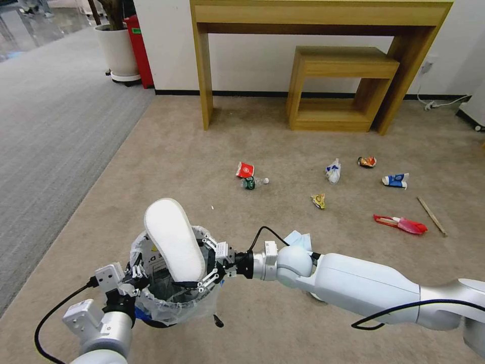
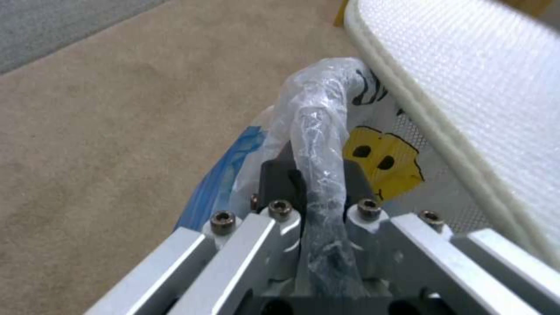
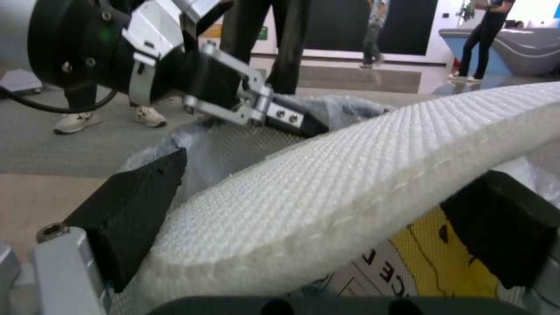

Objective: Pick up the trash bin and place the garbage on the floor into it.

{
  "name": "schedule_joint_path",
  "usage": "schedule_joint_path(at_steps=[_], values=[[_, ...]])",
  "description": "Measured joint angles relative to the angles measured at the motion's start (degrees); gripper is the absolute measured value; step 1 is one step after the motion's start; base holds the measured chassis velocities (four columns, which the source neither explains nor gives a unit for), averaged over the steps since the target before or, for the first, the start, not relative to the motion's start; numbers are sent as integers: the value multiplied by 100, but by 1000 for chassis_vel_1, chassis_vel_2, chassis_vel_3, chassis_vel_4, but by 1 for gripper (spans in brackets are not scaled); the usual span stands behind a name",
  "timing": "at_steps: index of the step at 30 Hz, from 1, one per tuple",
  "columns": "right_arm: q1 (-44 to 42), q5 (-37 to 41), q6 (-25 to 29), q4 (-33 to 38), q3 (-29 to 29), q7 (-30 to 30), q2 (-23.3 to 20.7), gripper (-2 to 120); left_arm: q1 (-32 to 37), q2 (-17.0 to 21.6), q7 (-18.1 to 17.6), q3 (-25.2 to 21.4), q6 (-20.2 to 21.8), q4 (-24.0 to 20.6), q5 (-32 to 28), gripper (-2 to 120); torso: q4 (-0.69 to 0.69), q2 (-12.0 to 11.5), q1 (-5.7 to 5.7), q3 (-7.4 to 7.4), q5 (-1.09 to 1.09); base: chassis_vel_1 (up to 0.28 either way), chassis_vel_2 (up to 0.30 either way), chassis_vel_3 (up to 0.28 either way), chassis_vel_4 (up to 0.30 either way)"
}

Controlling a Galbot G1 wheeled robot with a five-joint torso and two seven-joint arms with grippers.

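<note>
One slipper [image 1: 172, 242] hides trash bin [image 1: 174, 303] interior (partly).

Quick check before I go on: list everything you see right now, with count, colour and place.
trash bin: 1, dark blue, clear bag, held by its rim
slipper: 1, white, standing in bin
red packet: 1, carpet
bottle: 1, beside red packet
wrappers: 5, mixed colours, scattered right
tissue: 1, pale blue, behind right arm
stick: 1, wooden, far right
console table: 1, wood, at wall
planter: 1, white, far left
left end effector: shut on bin rim
right end effector: open around slipper
</note>
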Motion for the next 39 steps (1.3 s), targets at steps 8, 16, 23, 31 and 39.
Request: schedule_joint_path(at_steps=[8, 16, 23, 31, 39], values=[[-176, -111, 16, -22, 90, 20, -93, 95, -53, 2, -6, 12, 2, -51, -81, 4, 0, 0, 0, 0, 0, 0, 0, 0, 0], [-203, -424, -17, -169, 82, 297, -103, 91, -12, -13, -12, 182, 18, -122, -57, 4, 1, 0, 0, 0, 1, 0, 0, 0, 0], [6, -594, -30, -325, 5, 458, -30, 87, -39, -58, 14, 390, 19, -149, 0, 4, 0, 0, 1, 0, 0, 0, 0, 0, 0], [125, -530, -18, -259, -75, 402, -1, 89, -181, -2, -9, 291, 58, -99, -158, 4, 0, 0, 1, 0, 0, 0, 0, 0, 0], [227, -415, -124, 10, -65, 238, -35, 100, -380, 48, -76, 185, 71, 127, -286, 4, 0, 0, 1, 0, -1, 0, 0, 0, 0]])
